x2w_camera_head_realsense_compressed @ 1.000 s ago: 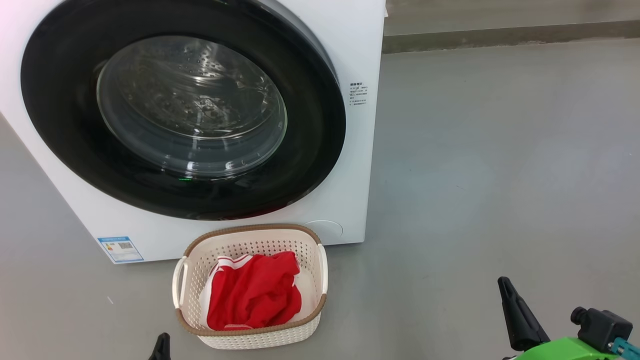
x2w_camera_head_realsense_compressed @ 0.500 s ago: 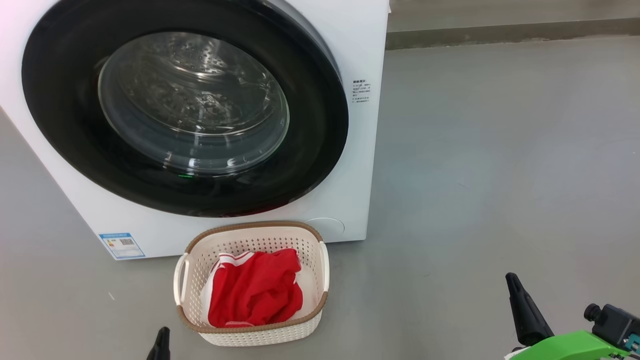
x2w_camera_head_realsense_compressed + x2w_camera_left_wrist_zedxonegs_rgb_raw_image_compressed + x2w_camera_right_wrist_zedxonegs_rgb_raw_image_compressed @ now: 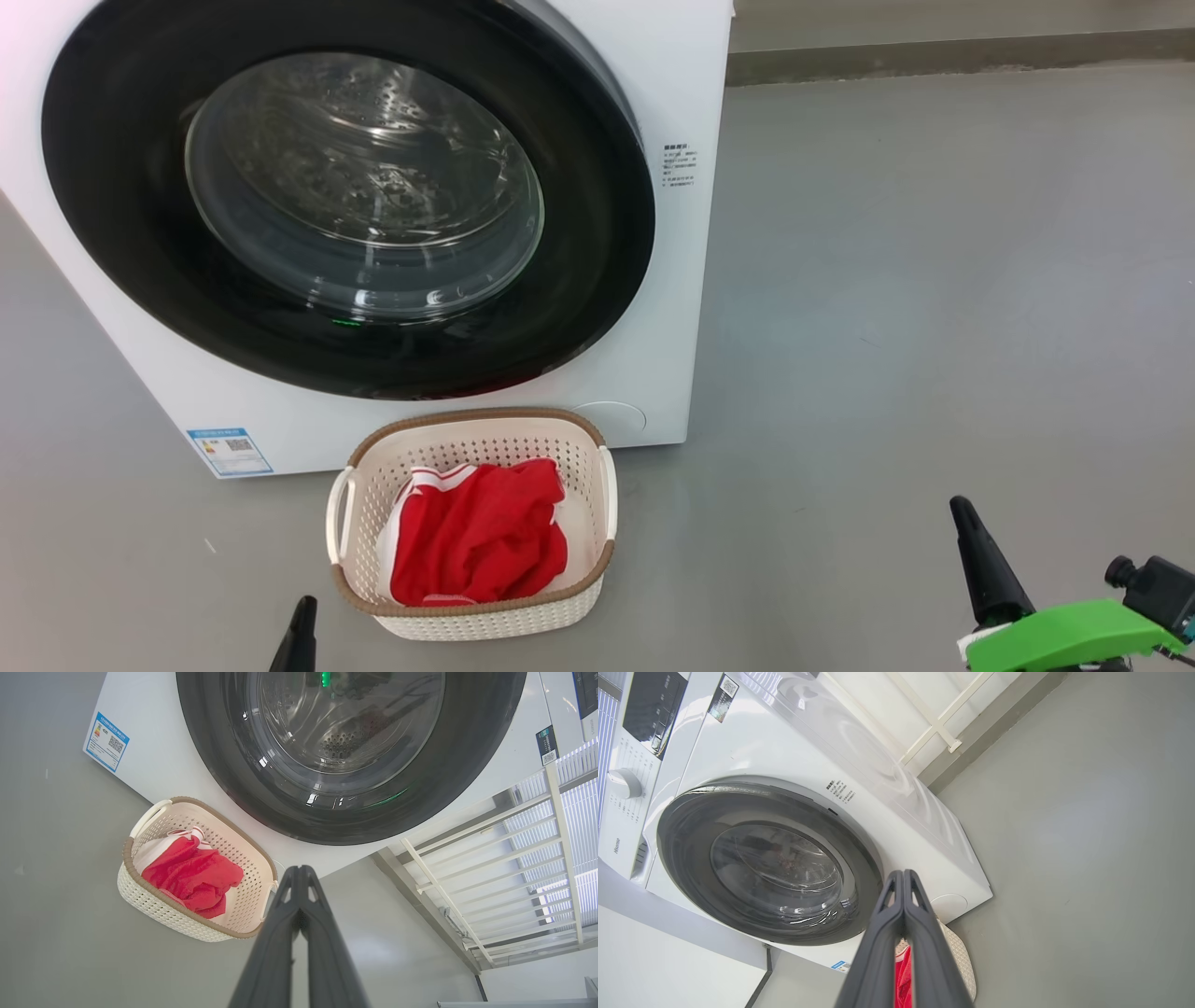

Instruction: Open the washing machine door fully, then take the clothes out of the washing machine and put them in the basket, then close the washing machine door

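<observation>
Door (image 3: 364,187) shut on the washer (image 3: 681,84), upper left of my head view; clothes (image 3: 481,537) in the basket (image 3: 476,416) just below it.
I see my left tool (image 3: 299,870) and right tool (image 3: 903,873) both clenched on nothing, low in frame.

The whole head view has slid a little. The washing machine (image 3: 683,308), the washing machine door (image 3: 597,233) and the basket (image 3: 485,618) holding the red clothes (image 3: 481,551) now sit slightly higher and farther right in the frame. That is the camera moving, not the things. The left gripper (image 3: 305,607) now pokes farther up from the bottom edge, with more of its dark fingers (image 3: 299,644) showing. The right gripper (image 3: 962,511) has also climbed and edged right. More of the green mount (image 3: 1055,635) behind it has come into view.
</observation>
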Tool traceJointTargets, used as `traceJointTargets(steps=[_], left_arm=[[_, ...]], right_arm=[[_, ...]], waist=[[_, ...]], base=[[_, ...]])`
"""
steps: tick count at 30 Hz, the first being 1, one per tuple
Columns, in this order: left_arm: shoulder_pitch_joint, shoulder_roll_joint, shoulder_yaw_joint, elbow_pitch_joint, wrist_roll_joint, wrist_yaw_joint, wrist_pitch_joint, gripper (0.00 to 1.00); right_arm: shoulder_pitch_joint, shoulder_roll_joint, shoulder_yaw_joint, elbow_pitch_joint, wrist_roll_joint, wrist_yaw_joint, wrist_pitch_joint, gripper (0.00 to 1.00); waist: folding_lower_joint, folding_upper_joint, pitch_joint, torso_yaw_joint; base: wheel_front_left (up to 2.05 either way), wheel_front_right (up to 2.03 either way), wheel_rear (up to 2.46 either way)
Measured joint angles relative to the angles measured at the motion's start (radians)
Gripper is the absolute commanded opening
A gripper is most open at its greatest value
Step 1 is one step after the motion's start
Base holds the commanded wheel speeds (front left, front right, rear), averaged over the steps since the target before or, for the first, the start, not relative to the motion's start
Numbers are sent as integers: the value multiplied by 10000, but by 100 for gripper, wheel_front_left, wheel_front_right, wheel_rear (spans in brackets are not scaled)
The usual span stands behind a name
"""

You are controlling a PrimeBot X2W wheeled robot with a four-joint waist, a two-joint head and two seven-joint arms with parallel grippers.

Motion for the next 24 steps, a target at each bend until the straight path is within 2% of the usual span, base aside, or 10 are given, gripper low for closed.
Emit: traceJointTargets(steps=[24], left_arm=[[-603,-194,418,324,-2500,-531,698,0]], right_arm=[[-423,-82,-307,104,2778,-29,688,0]], waist=[[0,0,136,103]], base=[[0,0,0]])
